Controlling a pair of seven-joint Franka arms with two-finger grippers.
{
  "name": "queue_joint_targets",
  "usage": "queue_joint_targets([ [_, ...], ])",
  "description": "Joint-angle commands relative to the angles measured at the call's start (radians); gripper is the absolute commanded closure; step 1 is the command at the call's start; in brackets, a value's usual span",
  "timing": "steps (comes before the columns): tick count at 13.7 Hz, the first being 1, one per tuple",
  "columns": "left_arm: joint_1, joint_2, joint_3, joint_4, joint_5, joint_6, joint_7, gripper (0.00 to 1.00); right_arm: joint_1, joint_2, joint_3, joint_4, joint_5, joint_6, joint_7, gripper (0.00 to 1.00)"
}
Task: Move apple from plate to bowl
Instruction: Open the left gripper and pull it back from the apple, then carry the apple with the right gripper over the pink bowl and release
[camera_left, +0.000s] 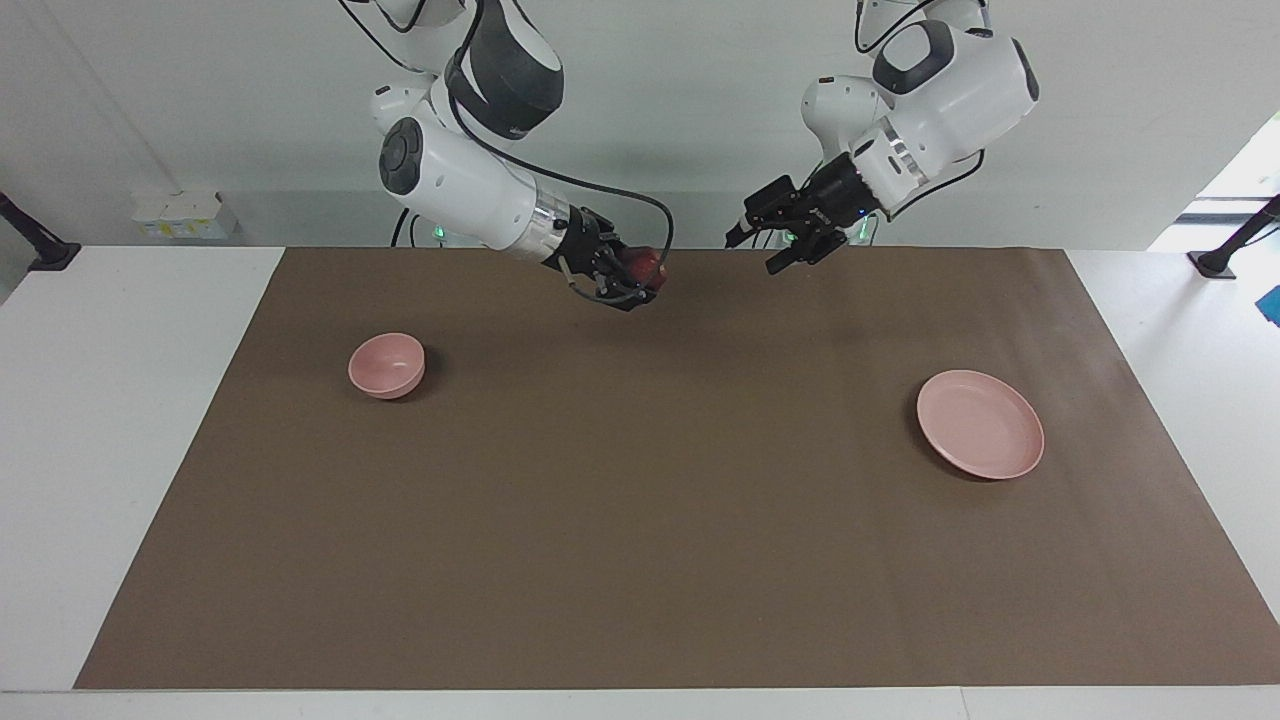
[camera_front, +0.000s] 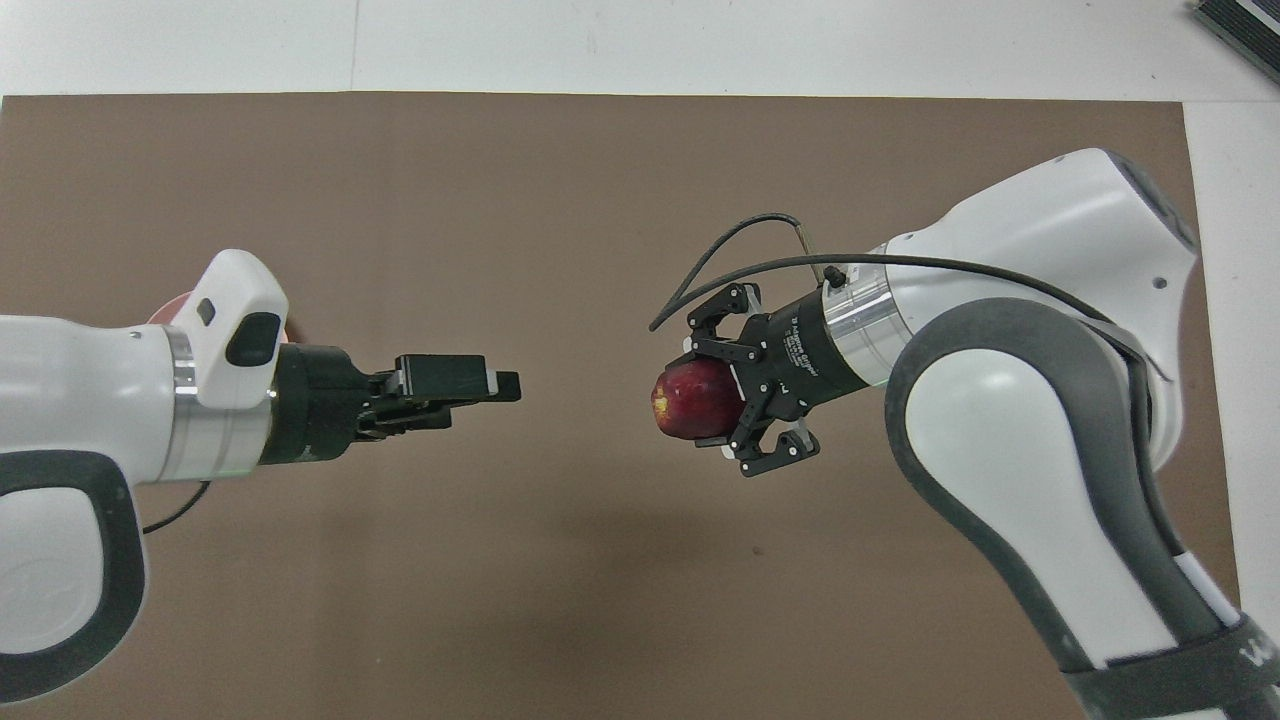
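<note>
Small dark red apple (camera_front: 695, 400) is off the flat pale pink plate (camera_left: 980, 424), clamped in the right hand (camera_left: 640, 277) above the brown tabletop (camera_left: 660, 500). Left hand (camera_left: 775, 240) hangs apart from it, fingers wide, holding nothing. Left to do: carry the apple over the small deep pink bowl (camera_left: 386, 365), well apart from the right hand, and release.

A robotics lab or test room. Two white industrial robot arms (camera_left: 470, 190) are reaching in from the top centre of the frame, mounted at the edge of a long white table (camera_left: 120, 400). A plain brown mat (camera_left: 640, 520) is covering most of the tabletop, filling the middle of the frame. A bare white wall (camera_left: 200, 100) is running across the top. Black clamp stands (camera_left: 30, 240) are sitting at the upper left and upper right table edges. Nothing homely is showing.
</note>
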Motion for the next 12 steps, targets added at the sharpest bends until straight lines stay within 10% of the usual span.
queue_joint_targets([
  [1,0.065,-0.013,-0.003,0.065,0.151,-0.107,-0.036,0.00,-0.035,-0.032,0.006,0.002,-0.151,-0.044,-0.049,1.00],
  [12,0.125,0.025,-0.002,0.194,0.624,-0.273,0.015,0.00,-0.168,-0.103,0.005,-0.118,-0.735,-0.078,-0.845,1.00],
])
